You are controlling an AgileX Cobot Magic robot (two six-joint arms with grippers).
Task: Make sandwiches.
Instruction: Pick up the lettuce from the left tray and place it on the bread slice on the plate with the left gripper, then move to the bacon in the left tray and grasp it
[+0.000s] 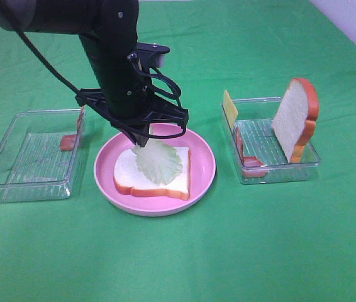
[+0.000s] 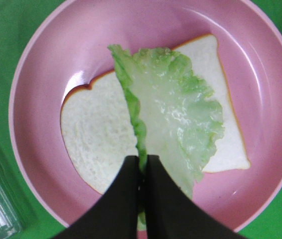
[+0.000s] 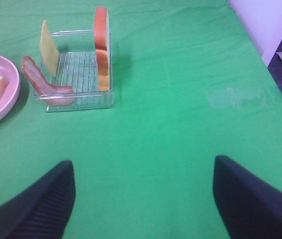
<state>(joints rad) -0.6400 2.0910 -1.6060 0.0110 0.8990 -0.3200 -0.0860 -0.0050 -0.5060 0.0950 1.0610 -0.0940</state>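
High view, left tool [image 1: 141,143]: pressed together on the top edge of the lettuce leaf [image 1: 159,162], over the pink plate [image 1: 203,167].
High view, lettuce leaf: hangs from the tool, its lower part lying on the flat bread slice [image 1: 126,173].
High view, flat bread slice: lies on the pink plate, mid-bench [image 1: 260,251].
High view, left tray [image 1: 14,173]: left of the plate; left bacon strip [image 1: 69,142] at its near-plate end.
High view, right tray [image 1: 310,162]: right of the plate; holds the upright bread slice [image 1: 294,119] leaning on its far side, the cheese slice [image 1: 229,108] standing at its plate-side wall, and the right bacon strip [image 1: 247,157].
Left wrist view, left tool [image 2: 142,169]: fingers closed, pinching the leaf's folded edge.
Left wrist view, lettuce leaf [image 2: 176,114]: drapes across the flat bread slice [image 2: 96,134] inside the pink plate [image 2: 46,50].
Right wrist view, right tool [image 3: 141,199]: fingers spread wide, nothing between them, above bare green bench.
Right wrist view, right tray [image 3: 78,107]: well apart from the tool; upright bread slice [image 3: 101,45], cheese slice [image 3: 48,47] and right bacon strip [image 3: 39,77] in it.
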